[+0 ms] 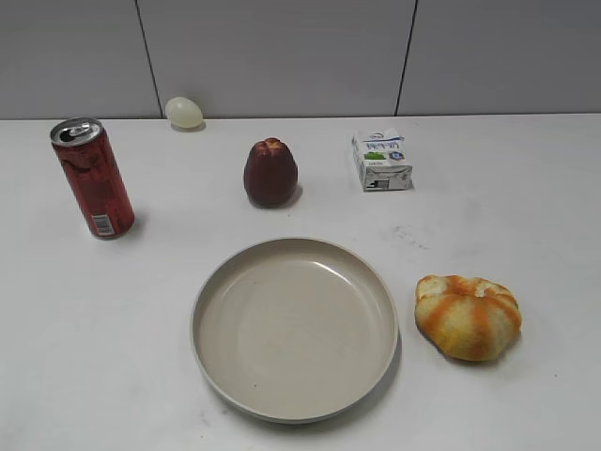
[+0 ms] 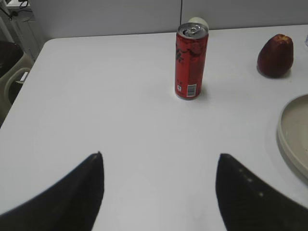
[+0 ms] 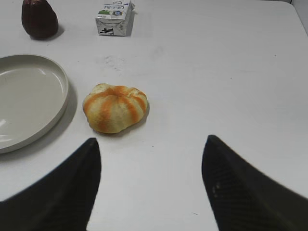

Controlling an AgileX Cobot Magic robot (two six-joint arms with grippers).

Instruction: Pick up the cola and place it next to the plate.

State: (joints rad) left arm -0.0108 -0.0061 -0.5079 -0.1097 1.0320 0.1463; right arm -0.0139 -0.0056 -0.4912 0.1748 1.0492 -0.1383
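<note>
The cola (image 1: 93,178) is a tall dark-red can with a silver top, standing upright on the left of the white table. It also shows in the left wrist view (image 2: 190,61), straight ahead and well beyond my left gripper (image 2: 160,156), which is open and empty. The plate (image 1: 214,291) is a large beige dish at the front centre; its rim shows in the left wrist view (image 2: 288,139) and the right wrist view (image 3: 60,103). My right gripper (image 3: 151,140) is open and empty over bare table. Neither gripper shows in the exterior view.
A dark-red fruit (image 1: 270,173) stands behind the plate. A small milk carton (image 1: 381,160) lies at the back right, a pale egg (image 1: 184,112) by the wall. An orange-striped pumpkin-shaped bun (image 1: 468,316) lies right of the plate. The table's left edge (image 2: 29,72) is far from the can.
</note>
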